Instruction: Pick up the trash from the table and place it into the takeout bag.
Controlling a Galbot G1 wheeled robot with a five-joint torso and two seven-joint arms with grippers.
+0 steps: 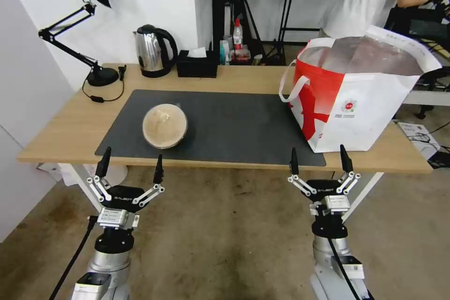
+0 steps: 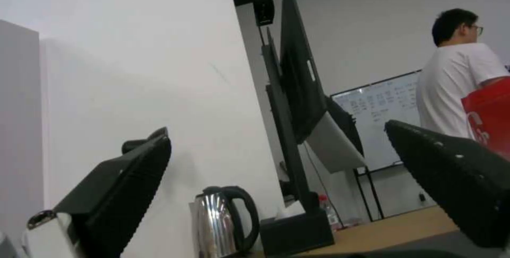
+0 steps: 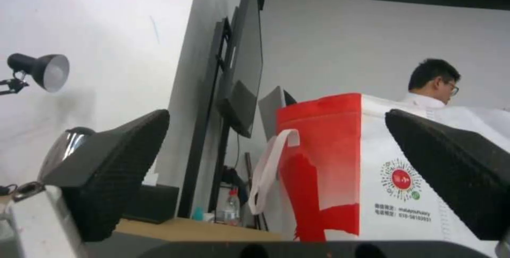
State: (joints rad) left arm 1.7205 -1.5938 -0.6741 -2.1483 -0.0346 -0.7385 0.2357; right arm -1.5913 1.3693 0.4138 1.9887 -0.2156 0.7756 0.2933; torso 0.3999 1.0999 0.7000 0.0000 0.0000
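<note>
Round clear-lidded bowl of tan food (image 1: 165,125) sits on the light-wood table's (image 1: 70,131) grey mat, well left of the red-and-white takeout bag (image 1: 356,98); left pincer (image 1: 131,168) and right pincer (image 1: 319,161), both spread and empty, hover near the table's front edge.

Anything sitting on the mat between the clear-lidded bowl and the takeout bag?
No. In the head view, the dark mat lies bare between the bowl and the takeout bag.

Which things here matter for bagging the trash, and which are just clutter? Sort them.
For the job: lidded bowl on the mat; takeout bag at the table's right end; left gripper and right gripper, both open, before the near edge.

Just lying about: kettle, tissue box, desk lamp.
</note>
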